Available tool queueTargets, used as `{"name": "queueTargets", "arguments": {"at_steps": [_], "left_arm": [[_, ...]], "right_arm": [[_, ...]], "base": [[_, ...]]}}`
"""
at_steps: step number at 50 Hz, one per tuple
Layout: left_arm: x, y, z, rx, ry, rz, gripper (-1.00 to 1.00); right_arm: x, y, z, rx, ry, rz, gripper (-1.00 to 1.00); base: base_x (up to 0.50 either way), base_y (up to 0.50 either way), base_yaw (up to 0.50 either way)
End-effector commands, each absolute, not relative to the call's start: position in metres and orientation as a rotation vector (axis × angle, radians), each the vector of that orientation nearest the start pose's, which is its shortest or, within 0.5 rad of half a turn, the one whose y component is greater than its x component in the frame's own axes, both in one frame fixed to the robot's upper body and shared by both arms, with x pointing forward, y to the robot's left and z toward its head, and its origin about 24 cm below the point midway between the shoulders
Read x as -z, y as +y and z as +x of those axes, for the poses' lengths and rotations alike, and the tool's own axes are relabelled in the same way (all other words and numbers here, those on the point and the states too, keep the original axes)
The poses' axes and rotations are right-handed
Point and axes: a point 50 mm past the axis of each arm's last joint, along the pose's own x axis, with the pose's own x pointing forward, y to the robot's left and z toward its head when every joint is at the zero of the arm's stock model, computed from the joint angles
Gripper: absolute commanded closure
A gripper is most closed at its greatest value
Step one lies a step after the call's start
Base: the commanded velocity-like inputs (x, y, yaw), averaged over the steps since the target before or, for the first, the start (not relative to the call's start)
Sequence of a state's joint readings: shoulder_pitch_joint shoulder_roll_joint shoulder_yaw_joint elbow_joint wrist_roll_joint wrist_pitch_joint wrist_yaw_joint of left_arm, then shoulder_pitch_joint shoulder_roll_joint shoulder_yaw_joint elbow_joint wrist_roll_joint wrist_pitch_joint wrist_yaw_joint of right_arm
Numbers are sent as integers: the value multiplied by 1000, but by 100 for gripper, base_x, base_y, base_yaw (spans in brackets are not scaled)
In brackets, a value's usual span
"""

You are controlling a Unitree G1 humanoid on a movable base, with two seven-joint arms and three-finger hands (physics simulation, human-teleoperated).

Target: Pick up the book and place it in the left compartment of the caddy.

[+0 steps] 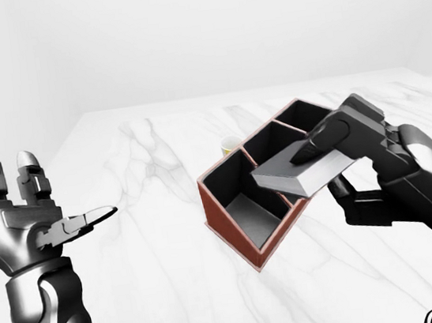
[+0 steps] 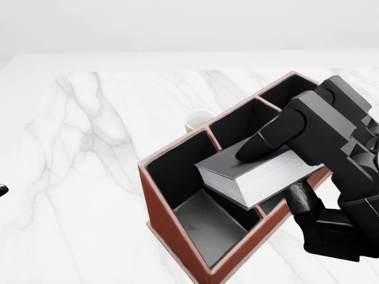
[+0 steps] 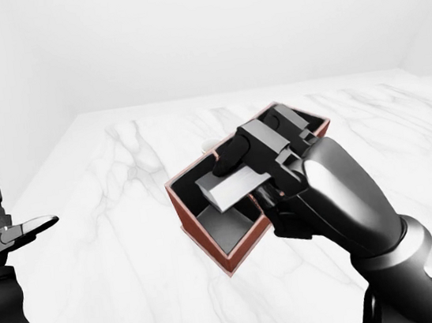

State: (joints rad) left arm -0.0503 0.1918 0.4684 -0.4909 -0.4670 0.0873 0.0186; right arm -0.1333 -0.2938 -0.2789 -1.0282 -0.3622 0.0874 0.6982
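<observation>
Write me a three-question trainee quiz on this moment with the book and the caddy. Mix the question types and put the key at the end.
1. True or false: the book already lies flat on the floor of a caddy compartment.
2. Which hand grips the book? A) right hand B) left hand C) both
3. Fill in: in the head view, a small cup shows just beyond the caddy's ____ wall.

Key:
1. False: it is held above the caddy, over the dividers.
2. A; the left hand is raised with open fingers, away from the caddy.
3. Top (far) wall.
</observation>
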Motion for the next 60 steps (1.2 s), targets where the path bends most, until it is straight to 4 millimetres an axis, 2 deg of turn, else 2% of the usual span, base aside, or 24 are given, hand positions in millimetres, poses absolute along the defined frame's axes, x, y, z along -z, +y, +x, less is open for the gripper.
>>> {"name": "queueTargets", "arguments": {"at_steps": [1, 11, 24, 49, 60], "left_arm": [[-179, 262, 215, -272, -565, -176, -100], [-180, 263, 214, -273, -571, -176, -100], [-178, 262, 214, -271, -566, -174, -100], [-179, 263, 214, -273, -567, -179, -100], [-180, 263, 214, -274, -571, -179, -100]], "right_arm": [[-250, -163, 160, -360, -815, -832, 100], [-237, -171, 170, -433, -752, -682, 100], [-230, -184, 178, -436, -698, -624, 100], [-222, -165, 195, -560, -670, -597, 100], [-216, -164, 203, -564, -621, -636, 100]], "base": [[0, 0, 0], [0, 0, 0], [0, 0, 0], [0, 0, 0], [0, 0, 0]]}}
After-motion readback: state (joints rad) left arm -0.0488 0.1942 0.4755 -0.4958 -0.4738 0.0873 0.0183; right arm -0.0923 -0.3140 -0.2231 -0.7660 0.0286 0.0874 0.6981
